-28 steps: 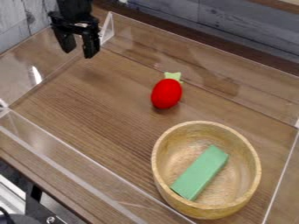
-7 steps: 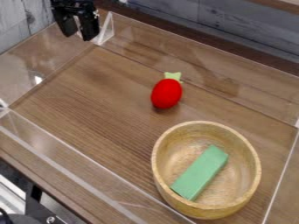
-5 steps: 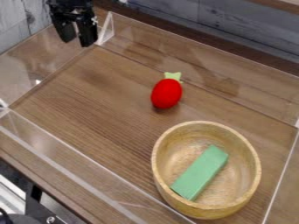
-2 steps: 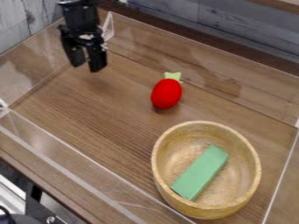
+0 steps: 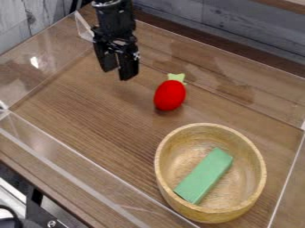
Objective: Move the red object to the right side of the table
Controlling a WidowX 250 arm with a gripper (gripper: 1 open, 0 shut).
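A brown wood-grain table (image 5: 95, 134) filled most of the view, seen from above and at an angle, with low clear acrylic walls (image 5: 48, 49) running along its edges. Toward the lower right corner sat a round, light wooden bowl (image 5: 179, 142), the biggest item on the surface. Inside it lay a green rectangular block (image 5: 205, 175), resting slantwise across the bottom with one end up near the bowl's far inner wall. At the upper middle of the picture, a black robot arm came down from the top edge and ended in a dark gripper (image 5: 120, 66) that pointed steeply down at the tabletop. Its two fingers stood apart with a narrow gap visible between them, and nothing was held between them. The gripper hung over bare wood, and whether its fingertips touched the surface could not be told. The red object (image 5: 170, 94), a small glossy egg-shaped toy with a pale yellow-green leafy tip (image 5: 177, 77) at its far end, lay on the table near the middle. It sat to the right of the gripper, near it but apart, and above the bowl in the picture, clear of the rim.
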